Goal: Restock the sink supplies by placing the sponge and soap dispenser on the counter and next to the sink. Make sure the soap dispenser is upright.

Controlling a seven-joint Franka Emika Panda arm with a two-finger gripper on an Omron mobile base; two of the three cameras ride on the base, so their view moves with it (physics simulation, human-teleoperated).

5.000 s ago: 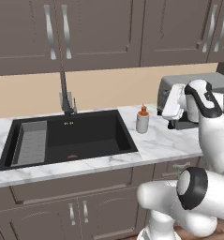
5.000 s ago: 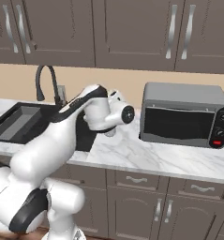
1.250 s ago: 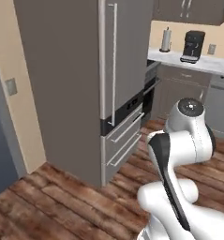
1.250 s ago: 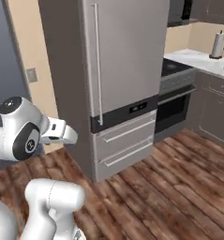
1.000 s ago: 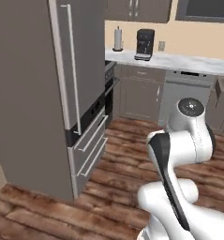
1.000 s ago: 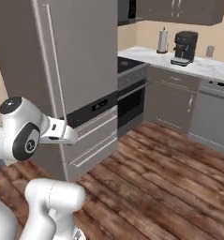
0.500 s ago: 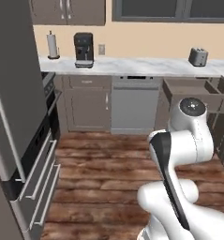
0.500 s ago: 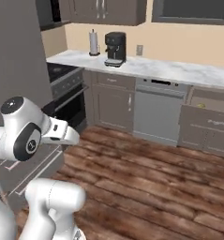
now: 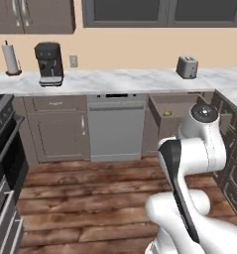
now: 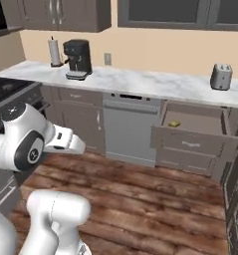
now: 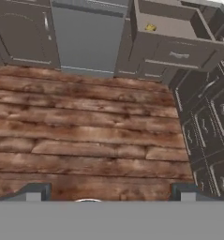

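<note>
Sponge (image 11: 150, 27) lies in the open drawer (image 11: 179, 35), far ahead of the spread, empty jaws. Probably light and squashy; pinch its long sides.

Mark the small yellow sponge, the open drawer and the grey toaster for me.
Small yellow sponge (image 10: 175, 123), right base view, its top.
Open grey-brown drawer (image 10: 189, 144), right base view, front panel.
Grey boxy toaster (image 9: 187, 67), left base view, its side.

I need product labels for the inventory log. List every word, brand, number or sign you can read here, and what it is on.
None: no readable text anywhere.
Coffee machine: no visible brand.
Toaster: plain.
Dishwasher: dark marks along the top edge, too small to read.
Wall outlet: blank.
</note>
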